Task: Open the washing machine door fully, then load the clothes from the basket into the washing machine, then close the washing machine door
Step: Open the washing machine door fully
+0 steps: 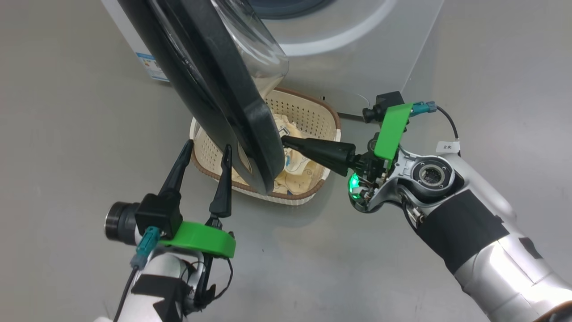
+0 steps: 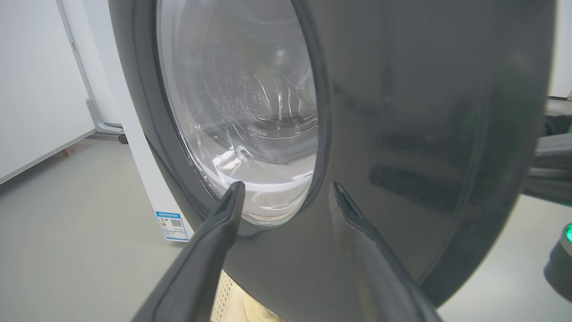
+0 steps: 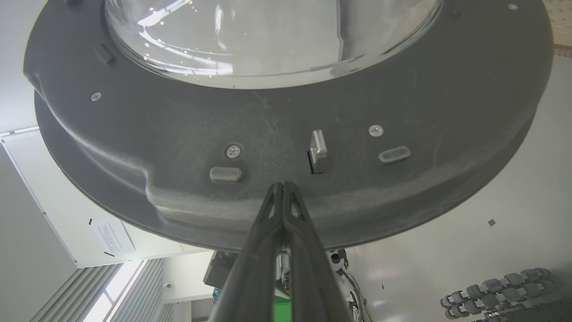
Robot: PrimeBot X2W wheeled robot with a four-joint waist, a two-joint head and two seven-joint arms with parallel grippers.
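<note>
Door (image 1: 214, 85) partly open above basket (image 1: 308, 109) of clothes (image 1: 299, 172), left end effector (image 1: 208, 145) spread wide, empty, near its outer face, right end effector (image 1: 286, 141) closed, empty, at its inner face

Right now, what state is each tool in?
Left tool: open, empty, beside the washing machine door.
Right tool: shut, empty, tips at that door's inner face.

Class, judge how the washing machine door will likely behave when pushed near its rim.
The washing machine door looks rigid, with a thick black frame around a glass bowl, so it should swing whole, not flex. Its glossy outer face may prove slippery.
</note>
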